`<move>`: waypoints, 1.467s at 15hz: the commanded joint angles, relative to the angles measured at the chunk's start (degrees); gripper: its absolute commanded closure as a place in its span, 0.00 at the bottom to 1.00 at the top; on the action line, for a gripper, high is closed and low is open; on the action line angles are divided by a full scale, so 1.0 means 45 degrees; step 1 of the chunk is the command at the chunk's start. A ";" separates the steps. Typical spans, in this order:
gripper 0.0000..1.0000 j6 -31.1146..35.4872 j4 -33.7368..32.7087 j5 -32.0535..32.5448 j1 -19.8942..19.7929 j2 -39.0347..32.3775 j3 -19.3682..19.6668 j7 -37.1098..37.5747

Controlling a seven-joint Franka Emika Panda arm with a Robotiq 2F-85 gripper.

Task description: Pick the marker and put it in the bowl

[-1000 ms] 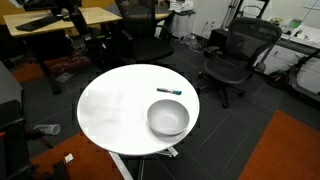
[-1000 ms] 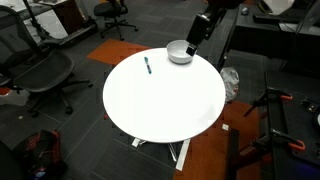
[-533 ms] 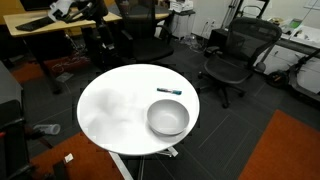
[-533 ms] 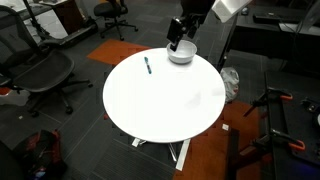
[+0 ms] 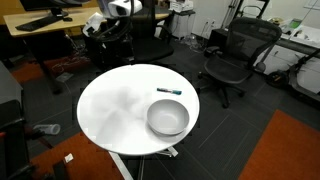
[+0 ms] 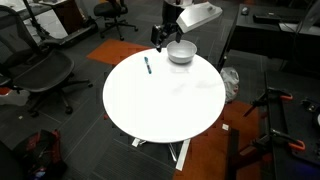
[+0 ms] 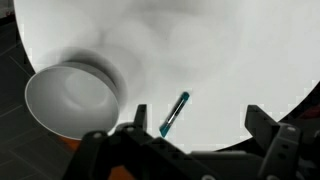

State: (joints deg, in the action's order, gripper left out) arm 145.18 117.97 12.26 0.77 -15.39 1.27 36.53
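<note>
The marker [image 5: 168, 90], thin and dark with a teal section, lies on the round white table [image 5: 115, 110] near its far edge, just beyond the grey bowl [image 5: 168, 118]. Both also show in an exterior view: marker [image 6: 148, 66], bowl [image 6: 181, 52]. My gripper [image 6: 162, 36] hangs open and empty above the table edge, between bowl and marker; in an exterior view the gripper [image 5: 97, 27] sits past the table's far side. In the wrist view the marker [image 7: 174, 114] lies just ahead of the left finger of the gripper [image 7: 198, 125], with the bowl [image 7: 70, 100] to its left.
Black office chairs [image 5: 232, 60] stand around the table, and another chair [image 6: 45, 75] shows close beside it. Desks [image 5: 60, 18] stand behind. The floor is dark carpet with an orange patch [image 5: 290, 150].
The arm has swung in over the table's edge, from beside the bowl toward the marker. Marker and bowl have not moved.
</note>
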 commanded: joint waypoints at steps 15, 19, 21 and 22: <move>0.00 -0.0363 -0.5881 -0.1470 0.0841 -0.5476 0.1954 0.1738; 0.00 -0.0542 -0.6902 -0.2021 0.0762 -0.6455 0.2073 0.1774; 0.00 -0.0699 -0.7403 -0.2222 0.0736 -0.6883 0.2203 0.1882; 0.00 -0.0822 -0.7676 -0.2305 0.0728 -0.7104 0.2283 0.1934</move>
State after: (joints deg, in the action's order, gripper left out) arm 144.74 88.67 3.49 3.66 -44.13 10.15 43.20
